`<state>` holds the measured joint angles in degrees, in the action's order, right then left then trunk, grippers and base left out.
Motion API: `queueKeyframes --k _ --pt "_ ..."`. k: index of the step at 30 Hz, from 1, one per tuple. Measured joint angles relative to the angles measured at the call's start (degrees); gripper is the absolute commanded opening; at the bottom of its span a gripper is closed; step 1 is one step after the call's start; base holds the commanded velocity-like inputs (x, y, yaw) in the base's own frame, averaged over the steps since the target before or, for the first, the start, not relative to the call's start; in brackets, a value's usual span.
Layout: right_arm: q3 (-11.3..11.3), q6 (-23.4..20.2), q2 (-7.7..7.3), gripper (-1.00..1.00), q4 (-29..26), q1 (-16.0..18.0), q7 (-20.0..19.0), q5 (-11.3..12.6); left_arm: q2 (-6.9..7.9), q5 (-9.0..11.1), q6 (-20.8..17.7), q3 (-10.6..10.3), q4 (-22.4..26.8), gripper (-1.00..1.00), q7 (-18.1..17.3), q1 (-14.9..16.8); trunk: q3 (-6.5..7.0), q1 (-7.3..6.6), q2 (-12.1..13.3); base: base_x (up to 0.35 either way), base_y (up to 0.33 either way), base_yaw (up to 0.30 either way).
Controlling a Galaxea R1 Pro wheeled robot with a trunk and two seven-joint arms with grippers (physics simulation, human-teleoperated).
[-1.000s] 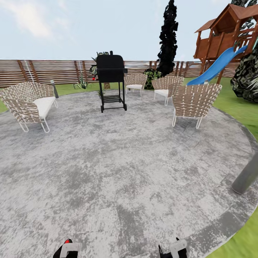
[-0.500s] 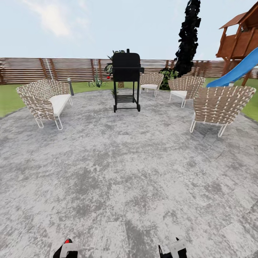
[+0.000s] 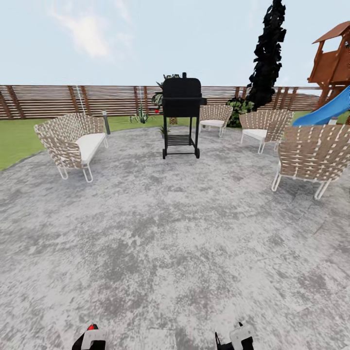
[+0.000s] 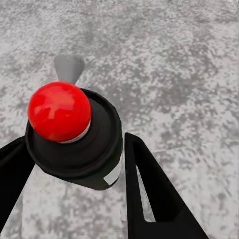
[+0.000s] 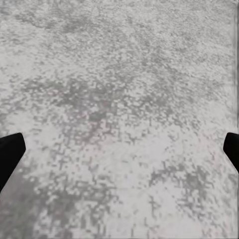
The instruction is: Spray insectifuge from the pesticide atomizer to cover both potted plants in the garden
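Cam has swung since 1 s ago: grill, chairs and tree all sit further right in frame now, playset is cut by the right edge, and more lawn shows at left; the things themselves haven't shifted on the paving

Head view: grey stone patio point(image 3: 160, 243) takes up the lower 2/3 of frame. Black grill point(image 3: 181, 116) upper centre. Wicker sofa point(image 3: 73, 143) w/ white cushion at upper left. Three wicker chairs to the right, the nearest point(image 3: 311, 155) at right edge. Brown slat fence point(image 3: 58, 101) runs across behind, w/ a lawn strip point(image 3: 19, 138) at left. Dark tree point(image 3: 267, 53) and blue slide point(image 3: 325, 111) upper right.

Potted plant point(image 3: 141, 117), low and spiky, sits on grass by the fence, left of the grill. A 2nd small tuft point(image 3: 164, 130) is just beside the grill's left legs; too small to tell more.

L tool point(image 3: 92, 339) at bottom edge, left of centre. Wrist cam: L tool point(image 4: 69, 144) is clenched on the pesticide atomizer point(image 4: 74, 144), a black body w/ round red top, fingers point(image 4: 149, 189) on both sides, held above the paving.

R tool point(image 3: 236, 338) at bottom edge, right of centre. Wrist cam: R tool point(image 5: 119, 149) is released, tips far apart at the frame edges, nothing between them
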<state>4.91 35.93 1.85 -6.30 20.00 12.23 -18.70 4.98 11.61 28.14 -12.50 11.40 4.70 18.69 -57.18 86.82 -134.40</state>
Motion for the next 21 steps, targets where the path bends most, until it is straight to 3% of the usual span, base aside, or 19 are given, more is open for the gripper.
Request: queueKeyframes --k 11,21 --pt "0.0 0.0 0.0 1.0 0.0 0.0 -0.1 0.0 0.0 0.0 0.0 0.0 0.0 -1.0 0.0 0.0 0.0 0.0 0.0 0.339 0.0 0.009" --pt "0.0 0.0 0.0 1.0 0.0 0.0 0.0 0.0 0.0 0.0 0.0 0.0 0.0 -1.0 0.0 0.0 -0.12 0.0 0.0 0.339 0.0 0.234"
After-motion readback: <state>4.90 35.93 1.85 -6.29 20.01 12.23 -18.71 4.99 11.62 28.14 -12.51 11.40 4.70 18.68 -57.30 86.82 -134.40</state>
